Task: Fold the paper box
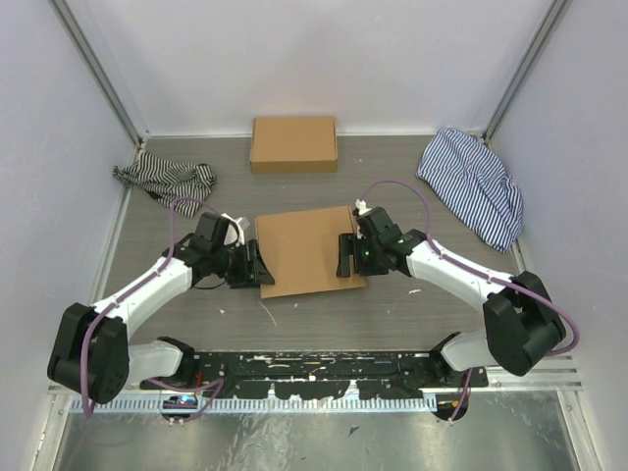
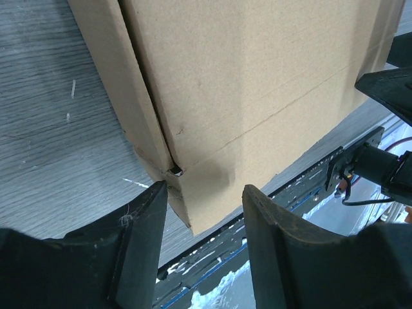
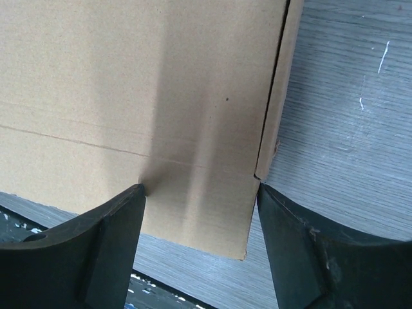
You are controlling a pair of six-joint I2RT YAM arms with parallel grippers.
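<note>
Box [image 1: 306, 247] lies flat, inside hidden. Left gripper [image 1: 257, 267] and right gripper [image 1: 345, 257] are spread wide around its near corners, clamping nothing.

I see a grey wood-grain table [image 1: 294, 324] boxed in on three sides by plain white walls: back wall [image 1: 314, 59], left wall [image 1: 49, 147], right wall [image 1: 589, 118]. Aluminium posts [image 1: 98, 69] run up both back corners. The tabletop carries small white scuffs [image 3: 383, 58]. Light is even and soft, with faint shadows. The near strip [image 1: 294, 442] looks like brushed metal, though I can't tell if it's floor or a lower shelf.
</note>
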